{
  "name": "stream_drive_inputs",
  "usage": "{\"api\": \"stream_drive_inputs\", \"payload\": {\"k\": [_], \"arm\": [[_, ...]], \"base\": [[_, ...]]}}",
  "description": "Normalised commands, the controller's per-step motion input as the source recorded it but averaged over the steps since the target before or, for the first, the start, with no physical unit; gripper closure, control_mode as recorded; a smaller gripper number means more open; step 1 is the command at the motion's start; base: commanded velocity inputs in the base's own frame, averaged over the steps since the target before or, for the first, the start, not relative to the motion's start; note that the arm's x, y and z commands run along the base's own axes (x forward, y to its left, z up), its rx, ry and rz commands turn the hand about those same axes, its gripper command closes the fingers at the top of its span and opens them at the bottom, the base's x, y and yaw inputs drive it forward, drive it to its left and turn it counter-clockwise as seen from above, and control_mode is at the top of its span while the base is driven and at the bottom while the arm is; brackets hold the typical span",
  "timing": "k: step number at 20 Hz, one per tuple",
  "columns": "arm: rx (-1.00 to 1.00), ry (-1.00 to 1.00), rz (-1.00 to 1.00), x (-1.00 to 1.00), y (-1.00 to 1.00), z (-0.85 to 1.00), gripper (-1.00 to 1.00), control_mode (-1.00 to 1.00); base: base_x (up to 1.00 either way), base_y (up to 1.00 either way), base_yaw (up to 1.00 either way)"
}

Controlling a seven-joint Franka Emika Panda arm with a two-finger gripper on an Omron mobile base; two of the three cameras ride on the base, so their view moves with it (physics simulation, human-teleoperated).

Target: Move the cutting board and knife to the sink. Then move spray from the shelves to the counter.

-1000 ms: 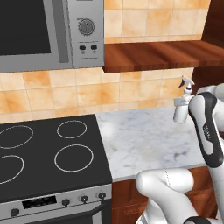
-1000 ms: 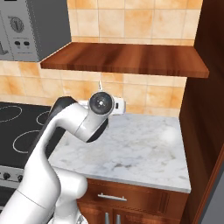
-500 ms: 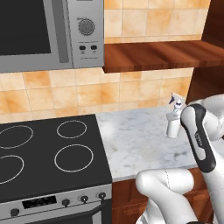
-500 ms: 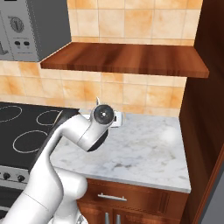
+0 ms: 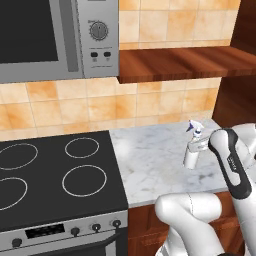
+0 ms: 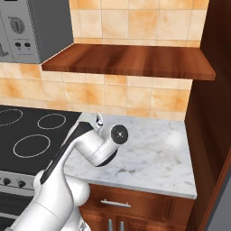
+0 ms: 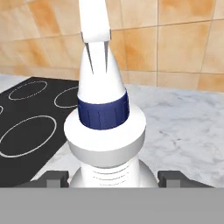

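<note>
Above the counter [image 5: 155, 160], left base view, the spray [image 5: 193, 149] is held upright, gripper alongside. Right base view: its nozzle is peeking above the arm. Hand view: the fingertips [image 7: 56, 178] are flanking the bottle, gripper [image 7: 113, 178] grasping it.

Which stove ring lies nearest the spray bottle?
The front right ring on the stove, the closest of the four to the marble counter above which the spray bottle is held.
</note>
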Motion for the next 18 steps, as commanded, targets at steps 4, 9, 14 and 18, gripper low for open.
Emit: {"api": "stream_drive_inputs", "payload": {"k": [4, 9, 14, 18], "arm": [[0.00, 0.00, 0.11, 0.17, 0.26, -0.39, 1.00, -1.00], [0.00, 0.00, 0.11, 0.09, 0.23, -0.40, 1.00, -1.00], [0.00, 0.00, 0.11, 0.06, 0.15, -0.45, 1.00, -1.00], [0.00, -0.02, 0.10, 0.04, 0.12, -0.39, 1.00, -1.00]], "base": [[0.00, 0.00, 0.00], [0.00, 0.00, 0.00], [0.00, 0.00, 0.00], [0.00, 0.00, 0.00]]}}
